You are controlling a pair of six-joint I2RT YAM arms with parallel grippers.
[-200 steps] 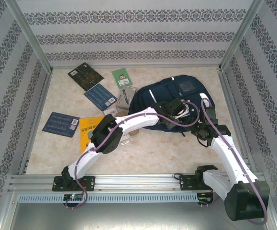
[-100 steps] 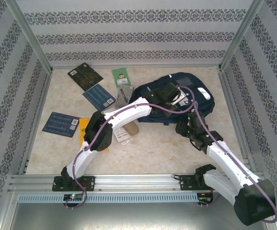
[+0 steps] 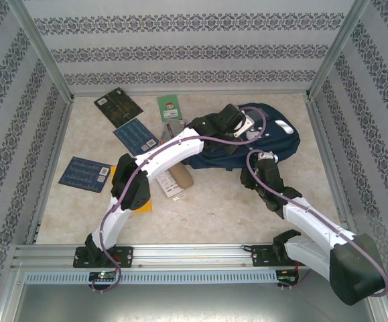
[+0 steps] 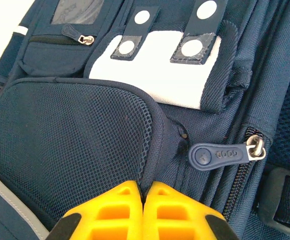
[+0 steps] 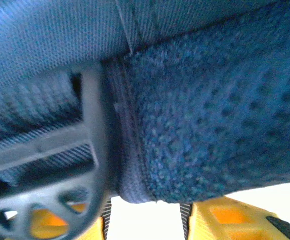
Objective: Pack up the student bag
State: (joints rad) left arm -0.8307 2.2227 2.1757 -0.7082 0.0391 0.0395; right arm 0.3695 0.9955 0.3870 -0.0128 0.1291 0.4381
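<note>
The student bag (image 3: 279, 143), navy with white patches, lies at the back right of the table. My left gripper (image 3: 244, 129) sits on top of it. In the left wrist view its yellow fingertips (image 4: 146, 192) are shut on a fold of bag fabric (image 4: 157, 150) at the edge of the mesh pocket (image 4: 69, 140), beside a blue zip puller (image 4: 219, 155). My right gripper (image 3: 261, 161) is at the bag's near edge. Its yellow fingers (image 5: 225, 220) stand apart, with a padded strap end (image 5: 210, 125) right at the tips and a grey buckle (image 5: 92, 150) to the left.
Left of the bag lie flat books: a dark one (image 3: 118, 107), two blue ones (image 3: 139, 134) (image 3: 85, 173) and a yellow one (image 3: 121, 180). A green card (image 3: 170, 107) and a small white box (image 3: 171, 188) lie close to the left arm. Patterned walls enclose the table.
The left gripper has lifted a fold of the bag up and toward the back. The right gripper has followed it farther in and its jaws have narrowed.
</note>
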